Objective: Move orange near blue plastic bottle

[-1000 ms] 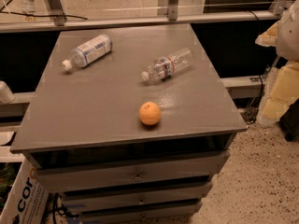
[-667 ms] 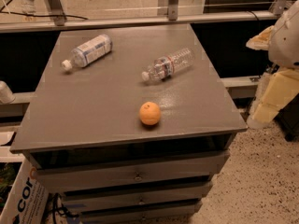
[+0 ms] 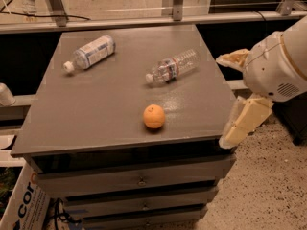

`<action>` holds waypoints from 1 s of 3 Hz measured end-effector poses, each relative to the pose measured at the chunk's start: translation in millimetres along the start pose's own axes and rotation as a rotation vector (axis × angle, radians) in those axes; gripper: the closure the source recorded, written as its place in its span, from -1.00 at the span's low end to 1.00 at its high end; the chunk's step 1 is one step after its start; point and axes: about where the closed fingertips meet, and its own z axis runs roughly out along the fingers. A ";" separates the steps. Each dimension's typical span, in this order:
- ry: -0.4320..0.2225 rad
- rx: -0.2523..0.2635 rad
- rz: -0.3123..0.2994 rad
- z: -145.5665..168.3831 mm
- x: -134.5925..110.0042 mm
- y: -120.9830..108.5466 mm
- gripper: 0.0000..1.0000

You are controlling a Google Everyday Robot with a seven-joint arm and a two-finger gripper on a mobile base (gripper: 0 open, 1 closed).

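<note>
In the camera view, the gripper point(image 3: 223, 101) hangs off the right side of the grey counter point(image 3: 96, 114), higher than its top. Its two pale fingers point(image 3: 244, 123) stand wide apart, holding nothing.

The orange point(image 3: 154, 116) sits on the counter near the front edge, to the left of the fingers and well apart from them. The blue plastic bottle point(image 3: 91, 52) lies on its side at the back left, white cap toward the left, far from the orange. A clear bottle point(image 3: 171, 66) lies to the right of the blue one, further back than the orange.

I cannot read the labels on the bottles. A box point(image 3: 24, 207) on the floor at the lower left shows the letters "cor".
</note>
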 end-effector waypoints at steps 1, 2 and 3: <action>-0.197 -0.147 0.042 98.9 -46.3 9.5 -1.00; -0.214 -0.171 0.072 109.9 -49.5 8.5 -1.00; -0.213 -0.169 0.070 109.1 -49.5 8.7 -1.00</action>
